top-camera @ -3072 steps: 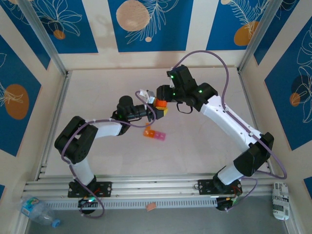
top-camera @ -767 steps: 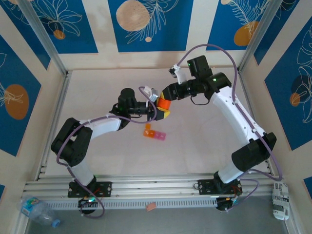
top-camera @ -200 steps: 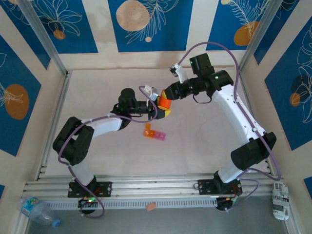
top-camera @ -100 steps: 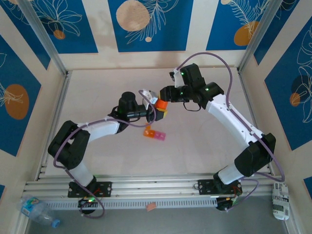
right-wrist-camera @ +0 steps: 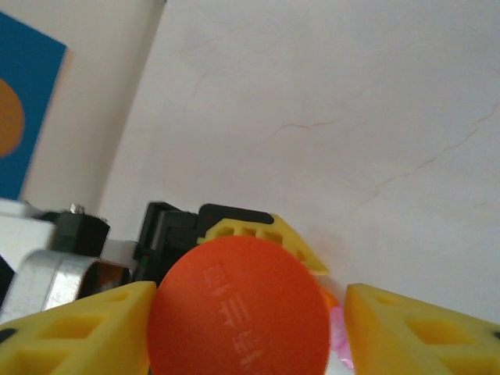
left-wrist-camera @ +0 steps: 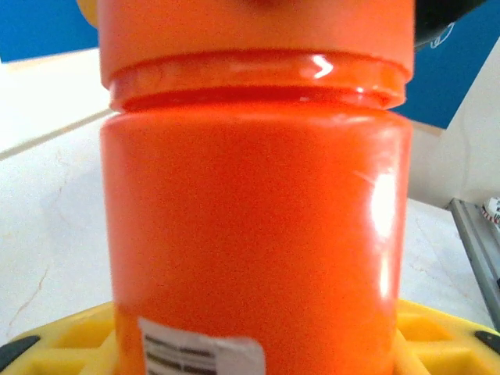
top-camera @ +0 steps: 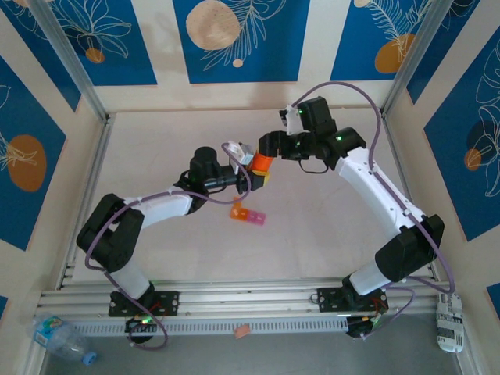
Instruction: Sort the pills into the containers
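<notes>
**Ops:** Top external first: where are we?

**Me:** My left gripper [top-camera: 251, 167] has the orange bottle [top-camera: 260, 162] clamped by its body above the middle of the table [top-camera: 156, 141]. My right gripper [top-camera: 266, 153] sits at the bottle's top. The containers [top-camera: 248, 215] lie just beside it, toward the near edge.

**Ops:** Left wrist?

**Me:** Bottle wall close up, yellow fingers [left-wrist-camera: 437, 336] snug at its base, cap [left-wrist-camera: 258, 31] on.

**Ops:** Right wrist?

**Me:** My right fingers [right-wrist-camera: 78, 328] straddle the cap, parted: one against it, the other just clear. I judge we're at uncapping, with sorting not yet begun. Next I must close squarely on the cap and twist while the left holds firm.
</notes>
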`<action>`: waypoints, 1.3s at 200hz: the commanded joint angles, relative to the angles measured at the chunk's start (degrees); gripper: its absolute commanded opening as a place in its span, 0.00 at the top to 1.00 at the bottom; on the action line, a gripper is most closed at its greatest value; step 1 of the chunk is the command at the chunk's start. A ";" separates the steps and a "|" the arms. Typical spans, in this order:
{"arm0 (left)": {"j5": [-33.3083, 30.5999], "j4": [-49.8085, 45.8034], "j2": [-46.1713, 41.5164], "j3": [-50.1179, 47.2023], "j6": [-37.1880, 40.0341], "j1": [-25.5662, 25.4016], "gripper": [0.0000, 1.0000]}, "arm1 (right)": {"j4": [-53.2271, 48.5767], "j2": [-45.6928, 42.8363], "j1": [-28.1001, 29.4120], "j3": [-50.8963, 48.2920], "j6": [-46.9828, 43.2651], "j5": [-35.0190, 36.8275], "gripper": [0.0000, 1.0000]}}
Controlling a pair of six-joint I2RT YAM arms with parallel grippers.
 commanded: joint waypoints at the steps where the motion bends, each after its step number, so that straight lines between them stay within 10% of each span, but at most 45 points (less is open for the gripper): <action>1: 2.34 6.66 -0.12 2.16 -1.08 0.00 1.00 | -3.54 -3.27 -3.90 2.87 0.11 -5.21 0.25; 30: 4.93 7.60 1.07 2.42 -2.39 0.05 1.00 | -3.96 -6.38 -6.39 3.62 -3.69 -9.82 0.12; 175: 16.00 10.09 3.65 4.93 -10.02 0.65 1.00 | -14.76 1.47 -3.73 11.04 -28.09 -11.62 0.14; 260: 16.39 10.09 3.73 5.15 -10.07 0.72 1.00 | -14.95 2.96 -2.64 10.13 -27.64 -12.06 0.44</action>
